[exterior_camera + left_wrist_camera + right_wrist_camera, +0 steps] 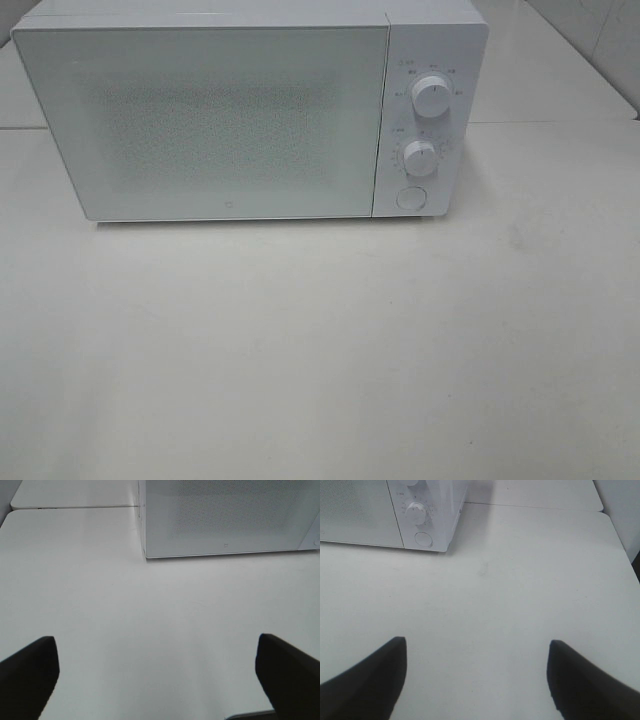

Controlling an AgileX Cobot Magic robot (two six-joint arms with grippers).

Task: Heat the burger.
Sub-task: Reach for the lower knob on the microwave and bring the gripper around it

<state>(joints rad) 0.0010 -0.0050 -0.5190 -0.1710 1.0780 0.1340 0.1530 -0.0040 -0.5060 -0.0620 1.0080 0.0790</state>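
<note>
The burger is not in view in any frame. A white microwave (240, 110) stands at the back of the white table with its door shut; its inside is hidden. It has two round knobs (431, 96) and a round button (410, 197) on the right panel. It also shows in the left wrist view (225, 517) and the right wrist view (390, 510). My left gripper (155, 665) is open and empty over the bare table in front of the microwave's left end. My right gripper (475, 662) is open and empty in front of its right end. Neither arm shows in the high view.
The white table (320, 350) stretches in front of the microwave. A seam between table tops runs behind the microwave (535, 506). The table's right edge and a dark gap show in the right wrist view (635, 565).
</note>
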